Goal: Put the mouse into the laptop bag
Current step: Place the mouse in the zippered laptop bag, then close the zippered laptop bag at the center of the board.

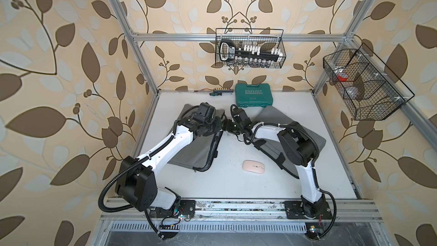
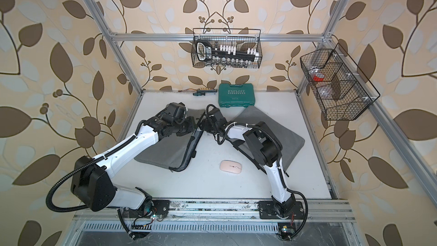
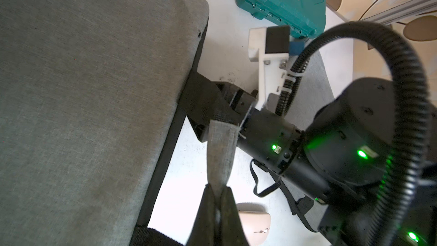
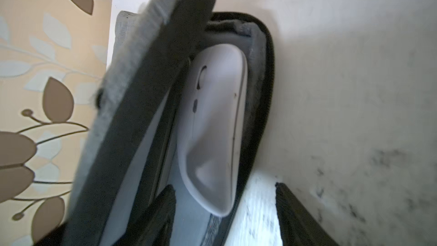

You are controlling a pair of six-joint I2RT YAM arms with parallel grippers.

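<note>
Grey fabric of the opened laptop bag (image 1: 189, 155) is seen around a white mouse (image 4: 212, 126), whose near end lies between the fingertips of the right gripper (image 4: 223, 185); these are spread wide and nothing is gripped by them. The mouse's long axis is laid along the bag's edge, wheel end pointed away from that gripper. The bag's grey strap (image 3: 221, 152) is pinched by the closed left gripper (image 3: 216, 191), and the flap is held lifted. A pink mouse (image 1: 253, 166) is seen on the table (image 1: 212, 185) between the arms, well apart from both grippers, set crosswise, wheel end toward the right arm. A socket set (image 1: 250, 50) is held in the rear wire basket (image 1: 282, 50).
</note>
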